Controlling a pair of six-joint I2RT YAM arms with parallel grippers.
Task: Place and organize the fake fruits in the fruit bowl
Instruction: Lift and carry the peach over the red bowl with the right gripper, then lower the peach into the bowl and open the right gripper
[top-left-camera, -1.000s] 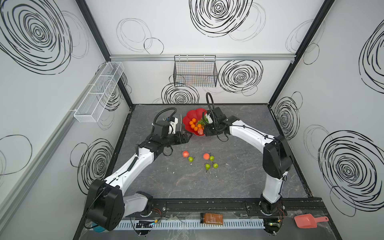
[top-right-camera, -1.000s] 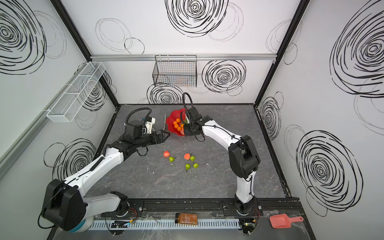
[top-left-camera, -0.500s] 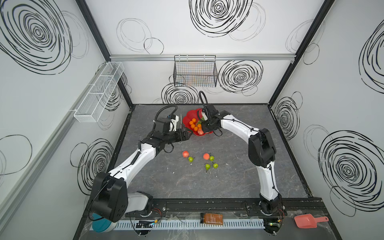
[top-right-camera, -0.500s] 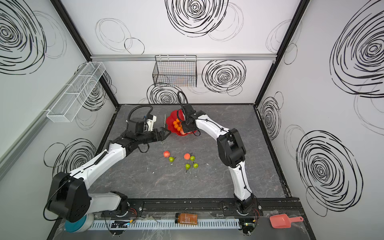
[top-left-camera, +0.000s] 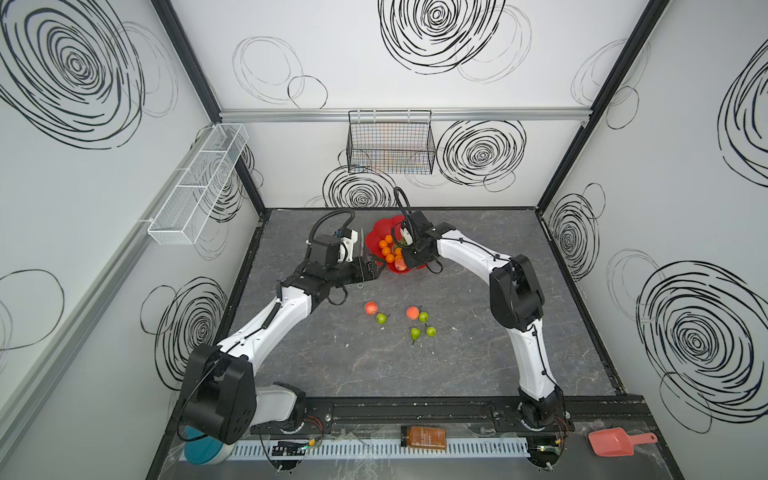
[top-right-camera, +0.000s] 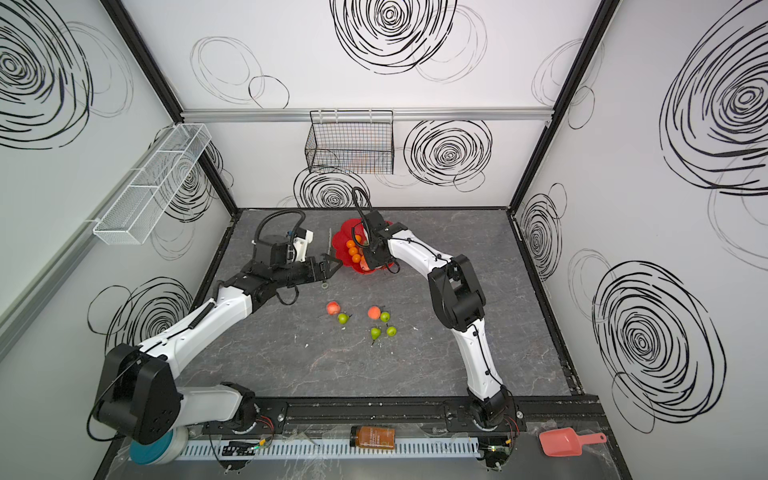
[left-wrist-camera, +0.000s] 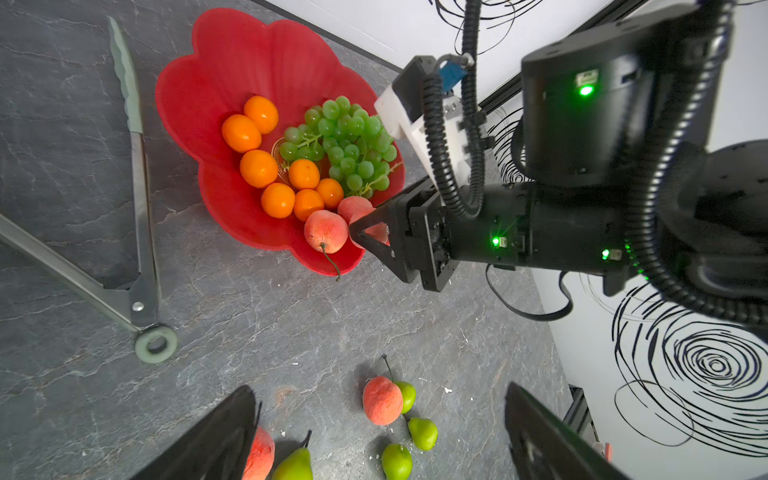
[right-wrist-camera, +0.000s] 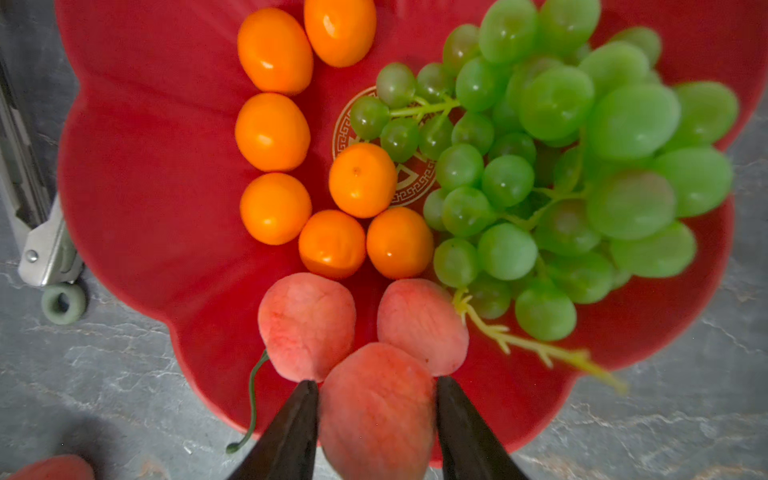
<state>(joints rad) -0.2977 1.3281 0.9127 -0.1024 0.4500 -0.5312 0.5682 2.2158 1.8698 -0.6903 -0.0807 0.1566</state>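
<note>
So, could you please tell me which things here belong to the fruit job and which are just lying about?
Job: red bowl, its tangerines, grapes and two peaches; held peach in right gripper; loose peaches and pears.
Lying about: tongs, black wire basket, white mesh rack, pink scoop, amber bottle.

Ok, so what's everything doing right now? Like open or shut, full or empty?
right gripper, shut on the held peach at the edge of the fruit bowl
left gripper, open, empty
fruit bowl, upright, partly filled
tangerines, seven lying in the bowl
grapes, lying in the bowl
bowl peaches, two resting in the bowl
loose peaches, two on the table
pears, four on the table
tongs, lying open beside the bowl
</note>
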